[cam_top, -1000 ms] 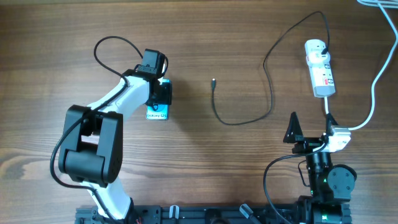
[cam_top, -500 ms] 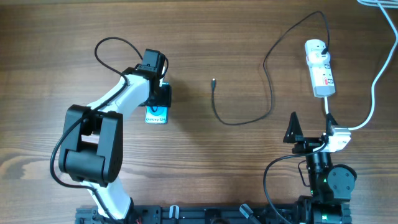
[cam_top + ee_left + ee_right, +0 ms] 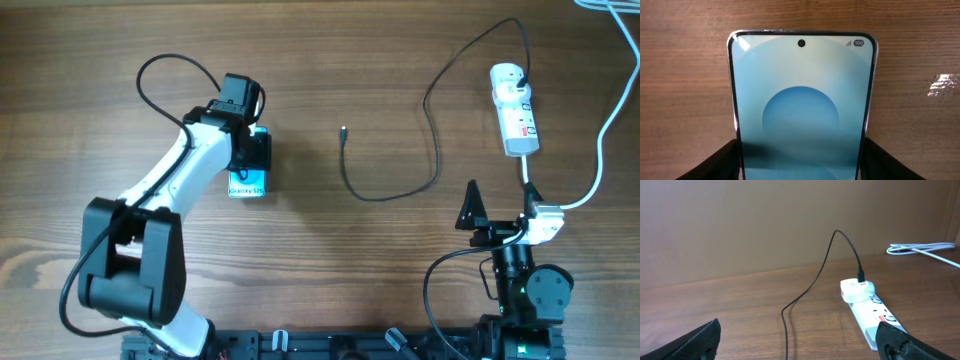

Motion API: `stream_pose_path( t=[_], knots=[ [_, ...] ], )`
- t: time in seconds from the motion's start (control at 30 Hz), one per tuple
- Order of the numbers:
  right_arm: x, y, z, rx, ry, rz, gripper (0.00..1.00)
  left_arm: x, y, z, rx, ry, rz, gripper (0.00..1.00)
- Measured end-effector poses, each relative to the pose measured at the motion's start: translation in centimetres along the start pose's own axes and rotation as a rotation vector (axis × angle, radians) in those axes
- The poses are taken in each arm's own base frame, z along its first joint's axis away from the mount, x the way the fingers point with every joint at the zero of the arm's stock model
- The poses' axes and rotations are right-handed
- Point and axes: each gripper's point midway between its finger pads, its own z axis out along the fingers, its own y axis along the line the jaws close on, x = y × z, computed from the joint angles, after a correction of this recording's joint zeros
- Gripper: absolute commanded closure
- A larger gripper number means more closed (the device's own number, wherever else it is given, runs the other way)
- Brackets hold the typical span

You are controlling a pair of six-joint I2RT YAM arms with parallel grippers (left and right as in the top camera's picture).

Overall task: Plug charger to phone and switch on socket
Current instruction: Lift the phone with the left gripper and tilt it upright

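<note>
Left claw [image 3: 248,152]: clenched on the phone [image 3: 800,100], which is held screen up above the bench [image 3: 330,260]. Right claw [image 3: 800,342]: released, empty. Charger [image 3: 395,195]: loose between both claws, untouched. Socket [image 3: 514,120]: ahead of right claw, apart.

My wooden table [image 3: 330,250], three things lying on it.

On my left half, toward the far edge, my left claw holds the phone [image 3: 247,184] raised, screen up. Near the middle, the charger [image 3: 385,198] curls in a loose loop, its plug tip [image 3: 343,130] free on the wood. It runs on to the socket [image 3: 514,122] by the far right corner. A white cord [image 3: 600,160] trails along the right edge.
</note>
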Motion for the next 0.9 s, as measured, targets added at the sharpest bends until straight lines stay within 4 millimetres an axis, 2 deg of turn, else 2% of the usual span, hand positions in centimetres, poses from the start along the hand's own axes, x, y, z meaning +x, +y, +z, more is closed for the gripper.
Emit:
stream_pose_path(
  t=[0.1, 0.17, 0.27, 0.37, 0.63, 0.9],
  knots=[
    [0.0, 0.0, 0.0, 0.0, 0.0, 0.0, 0.0, 1.3, -0.2, -1.1, 0.018, 0.069, -0.009, 0.6],
    [0.0, 0.0, 0.0, 0.0, 0.0, 0.0, 0.0, 1.3, -0.6, -2.0, 0.038, 0.088, -0.024, 0.62],
    [0.0, 0.0, 0.0, 0.0, 0.0, 0.0, 0.0, 1.2, -1.0, -3.4, 0.06, 0.11, -0.052, 0.59],
    [0.0, 0.0, 0.0, 0.0, 0.0, 0.0, 0.0, 1.2, -2.7, -4.9, 0.158, 0.145, -0.081, 0.61],
    [0.0, 0.0, 0.0, 0.0, 0.0, 0.0, 0.0, 2.4, -6.1, -6.3, 0.348, 0.25, -0.232, 0.66],
    [0.0, 0.0, 0.0, 0.0, 0.0, 0.0, 0.0, 3.1, -7.9, -7.4, 0.454, 0.323, -0.297, 0.67]
  ],
)
